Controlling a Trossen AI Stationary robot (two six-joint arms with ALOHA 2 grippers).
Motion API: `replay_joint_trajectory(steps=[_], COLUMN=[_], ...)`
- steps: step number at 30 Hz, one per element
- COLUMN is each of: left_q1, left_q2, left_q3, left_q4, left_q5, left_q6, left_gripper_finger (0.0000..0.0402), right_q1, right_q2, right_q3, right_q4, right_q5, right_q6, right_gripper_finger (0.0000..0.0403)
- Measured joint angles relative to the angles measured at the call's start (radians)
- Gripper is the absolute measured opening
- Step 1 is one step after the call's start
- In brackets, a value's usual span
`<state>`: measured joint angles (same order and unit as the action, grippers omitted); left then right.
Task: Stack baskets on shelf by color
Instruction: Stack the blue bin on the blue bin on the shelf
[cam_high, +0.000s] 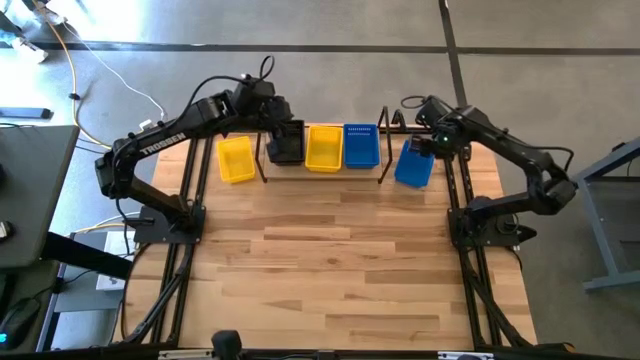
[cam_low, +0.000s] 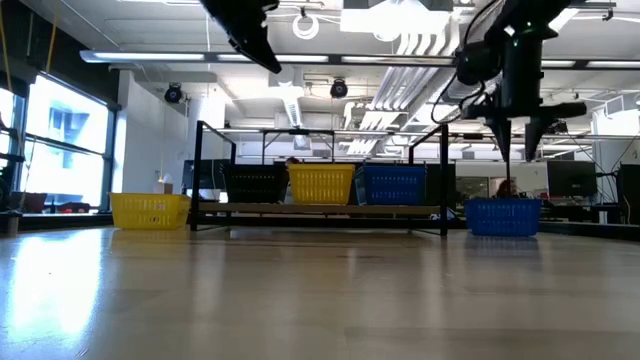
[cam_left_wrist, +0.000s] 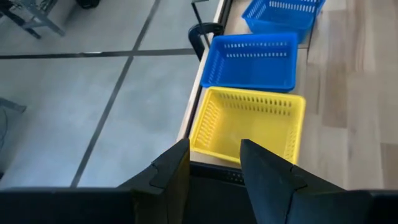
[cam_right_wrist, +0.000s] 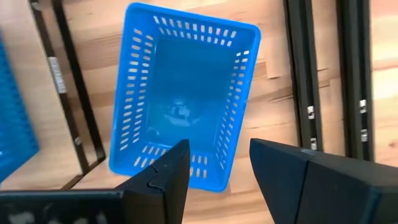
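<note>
Right gripper (cam_right_wrist: 214, 163), fingers open, above the light, stiff blue basket (cam_right_wrist: 183, 93) beside the shelf (cam_high: 322, 165); grip its rim. Left gripper (cam_left_wrist: 214, 163) fingers open too.

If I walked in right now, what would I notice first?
Probably the bright baskets in a row on the shelf: black, yellow, blue. One more yellow basket sits on the table left of it, and the right gripper hovers open above a loose blue basket on the right.

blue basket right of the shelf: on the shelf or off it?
Off. The blue basket sits on the tabletop outside the shelf's right bracket, upright and empty, with the open right gripper above it.
</note>
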<state>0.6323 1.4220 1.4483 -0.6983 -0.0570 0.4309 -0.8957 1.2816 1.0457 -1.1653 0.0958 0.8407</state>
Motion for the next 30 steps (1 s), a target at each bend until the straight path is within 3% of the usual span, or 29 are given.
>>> replay_joint_trajectory(steps=[23, 26, 30], left_q1=[0.010, 0.010, 0.010], left_q2=[0.001, 0.001, 0.001], left_q3=[0.000, 0.000, 0.000], left_q4=[0.000, 0.000, 0.000], left_q5=[0.000, 0.000, 0.000], left_q6=[0.036, 0.036, 0.035], left_gripper_finger=[0.0131, 0.0131, 0.0131], right_q1=[-0.007, -0.007, -0.007], right_q2=[0.000, 0.000, 0.000], right_q3=[-0.353, -0.378, -0.381], right_q4=[0.358, 0.387, 0.386], right_q5=[0.057, 0.052, 0.069], right_q6=[0.233, 0.238, 0.239], right_gripper_finger=[0.0148, 0.0125, 0.0061])
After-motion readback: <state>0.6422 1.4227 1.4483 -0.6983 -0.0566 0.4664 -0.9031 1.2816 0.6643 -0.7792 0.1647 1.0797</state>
